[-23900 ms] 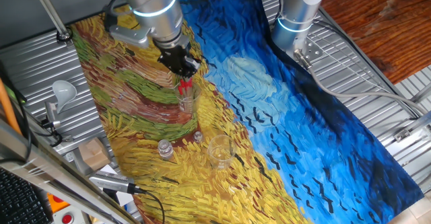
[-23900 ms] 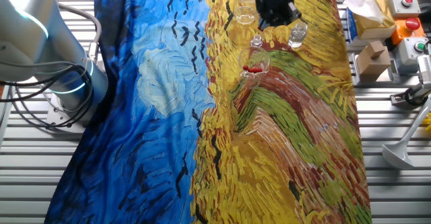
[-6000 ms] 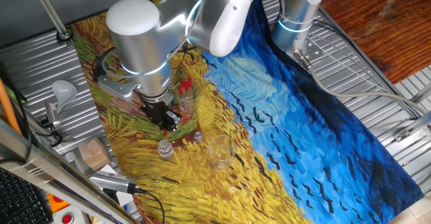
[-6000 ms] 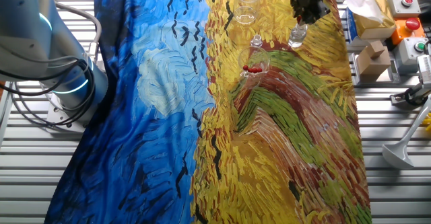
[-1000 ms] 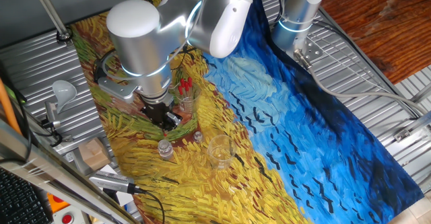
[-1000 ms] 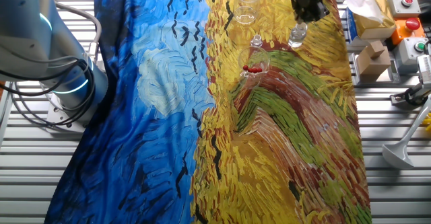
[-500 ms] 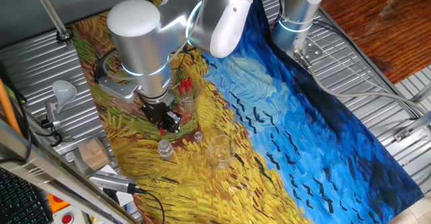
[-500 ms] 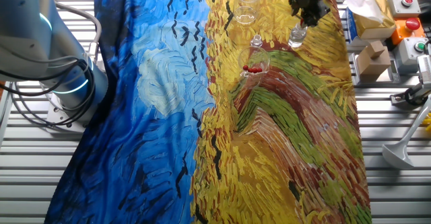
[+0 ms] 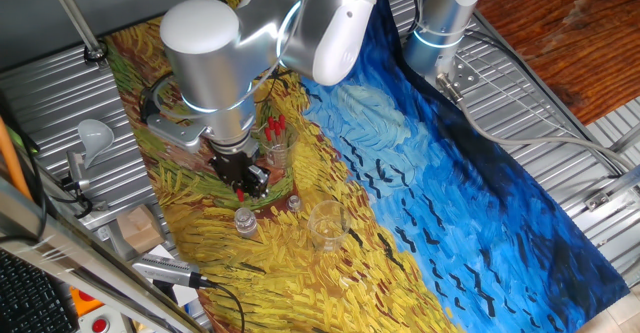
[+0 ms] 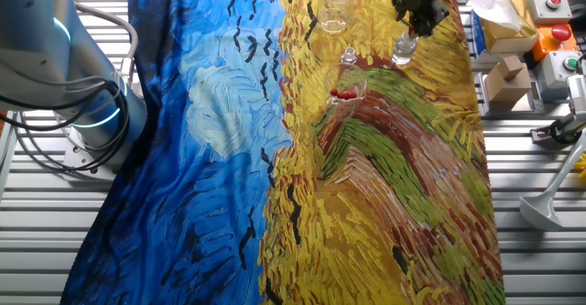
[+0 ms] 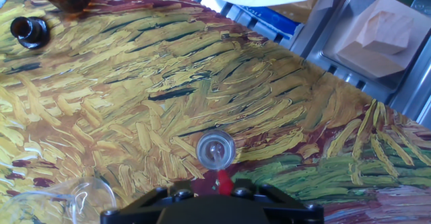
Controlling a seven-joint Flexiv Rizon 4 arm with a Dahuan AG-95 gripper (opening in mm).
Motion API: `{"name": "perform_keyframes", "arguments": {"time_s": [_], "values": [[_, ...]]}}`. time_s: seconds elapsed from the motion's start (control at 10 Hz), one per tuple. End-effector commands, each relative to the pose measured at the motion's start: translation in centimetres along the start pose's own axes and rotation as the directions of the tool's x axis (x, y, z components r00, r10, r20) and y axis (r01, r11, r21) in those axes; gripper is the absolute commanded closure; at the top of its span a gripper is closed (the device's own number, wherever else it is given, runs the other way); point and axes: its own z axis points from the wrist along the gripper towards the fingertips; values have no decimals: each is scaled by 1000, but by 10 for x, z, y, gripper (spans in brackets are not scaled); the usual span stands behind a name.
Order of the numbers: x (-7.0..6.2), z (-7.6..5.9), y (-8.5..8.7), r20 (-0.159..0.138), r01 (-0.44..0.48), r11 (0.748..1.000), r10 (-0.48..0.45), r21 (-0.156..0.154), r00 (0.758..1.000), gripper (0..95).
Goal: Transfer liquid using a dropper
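My gripper point(image 9: 245, 181) hangs over the yellow part of the painted cloth point(image 9: 420, 173), near the edge with the boxes. It is closed on a dropper point(image 11: 223, 179): in the hand view the red bulb shows just ahead of my black fingers, and in one fixed view a speck of red sits between the fingers point(image 9: 252, 185). The glass stem I cannot make out.

Straight below the dropper stands a small clear vial point(image 11: 215, 148), its round open mouth facing up at me. In the other fixed view my gripper point(image 10: 420, 16) is just above that vial point(image 10: 403, 49); whether the tip is inside the mouth I cannot tell.

Near the vial stands a glass point(image 9: 277, 145) holding more red-bulbed droppers point(image 10: 343, 93). A tiny bottle point(image 9: 294, 203) stands between that glass and an empty beaker point(image 9: 326, 225), which is nearer the cloth's edge.

In the hand view a dark brown bottle point(image 11: 29, 31) stands on the cloth at the top left corner, well apart from the vial. A wooden block point(image 11: 381, 34) lies off the cloth on the metal table point(image 11: 337, 15).
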Motion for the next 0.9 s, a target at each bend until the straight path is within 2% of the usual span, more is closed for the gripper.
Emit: {"name": "perform_keyframes", "arguments": {"time_s": [0.1, 0.2, 0.3, 0.9], "values": [[0, 5, 0, 7, 0, 1000, 0, 3, 1000, 570], [0, 6, 0, 10, 2, 1000, -3, 4, 1000, 570], [1, 7, 0, 10, 3, 1000, -3, 5, 1000, 760], [1, 10, 1, 18, 3, 1000, -3, 6, 1000, 760]]}}
